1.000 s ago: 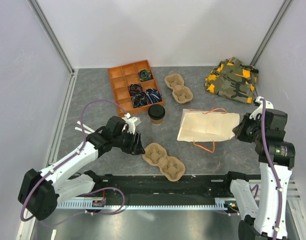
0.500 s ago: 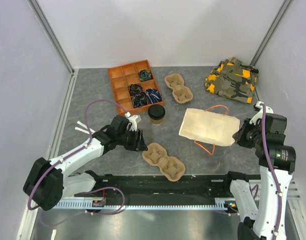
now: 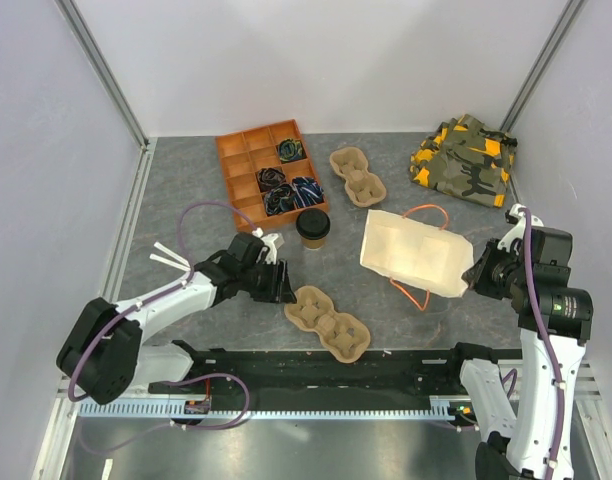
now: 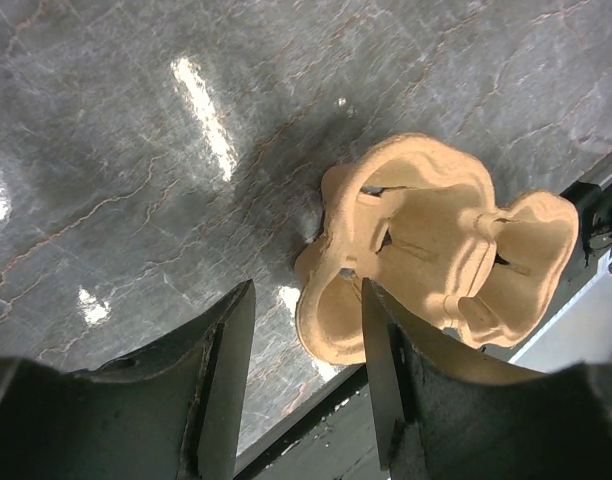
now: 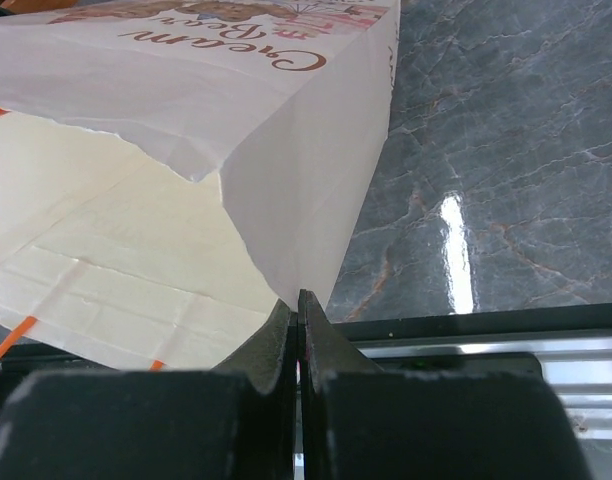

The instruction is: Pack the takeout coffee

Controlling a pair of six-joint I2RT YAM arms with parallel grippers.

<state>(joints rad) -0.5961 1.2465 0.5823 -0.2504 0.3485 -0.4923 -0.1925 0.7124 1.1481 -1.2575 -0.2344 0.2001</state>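
Since the last look your paper bag (image 3: pixel 416 252) has turned a little clockwise, and your left gripper (image 4: pixel 306 300) has edged closer to the near carrier (image 3: pixel 327 322).

- One paper bag, its edge pinched tight between the fingers of your right gripper (image 5: pixel 298 305).
- One camouflage cloth (image 3: pixel 464 160), far right corner.
- One orange divider tray (image 3: pixel 269 172), far left.
- Two pulp carriers: the far carrier (image 3: pixel 358 176) lies beside the tray, the near carrier by the arm bases.
- Left gripper: fingers parted, holding nothing, just left of the near carrier.
- One takeout coffee (image 3: pixel 312 227), lidded, upright on the table (image 3: pixel 186 200) just beside the tray's near corner, outside both carriers.
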